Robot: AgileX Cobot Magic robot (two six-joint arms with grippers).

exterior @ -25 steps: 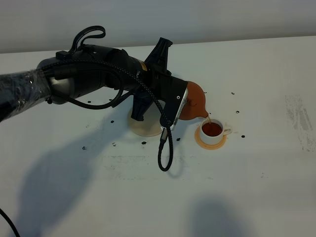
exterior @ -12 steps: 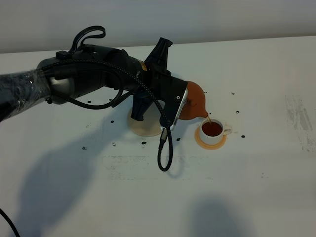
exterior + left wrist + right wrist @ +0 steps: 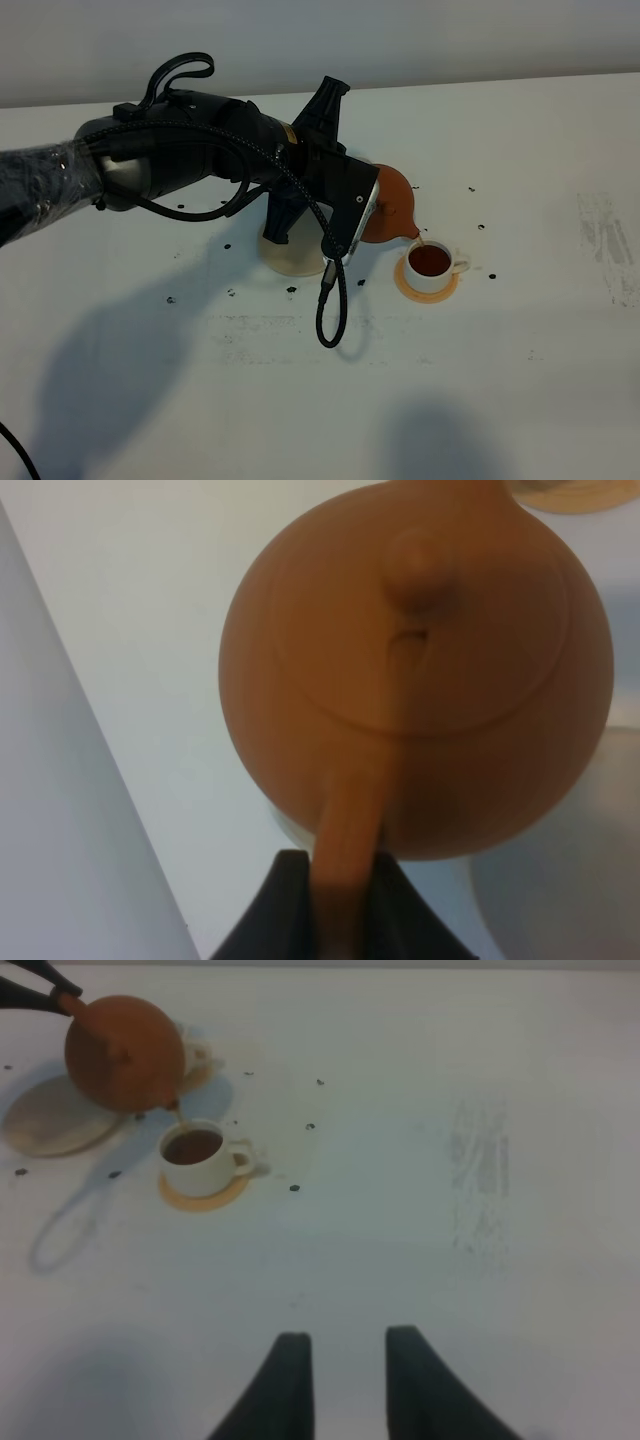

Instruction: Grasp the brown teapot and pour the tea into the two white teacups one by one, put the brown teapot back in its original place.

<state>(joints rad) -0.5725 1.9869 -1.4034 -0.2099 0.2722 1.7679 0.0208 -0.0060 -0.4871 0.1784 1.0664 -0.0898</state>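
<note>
The left gripper (image 3: 340, 885) is clamped on the straight handle (image 3: 345, 820) of the brown teapot (image 3: 395, 205). It holds the pot in the air, a little behind the middle of the desk (image 3: 520, 380) and tipped spout-down. A thin stream of tea runs from the spout into a white teacup (image 3: 430, 263), which is already dark with tea. The cup stands on an orange coaster (image 3: 425, 292) just right of the desk's middle.

The beige coaster (image 3: 288, 258) lies bare, left of the cup and partly under the left arm, whose cable loop (image 3: 328, 300) hangs just above the desk top. In the right wrist view, a pale shape with an orange rim (image 3: 200, 1058) beyond the pot may be the second teacup, though most of it is hidden.

From the filled cup to the desk's right edge the top is open, marked by a few dark specks (image 3: 472, 189) and a grey scuffed patch (image 3: 605, 245) near that edge. The near edge has broad open room too. The right gripper (image 3: 350, 1360) hangs over the near right part of the desk, well apart from the cup, with its fingers a narrow gap apart and nothing between them
</note>
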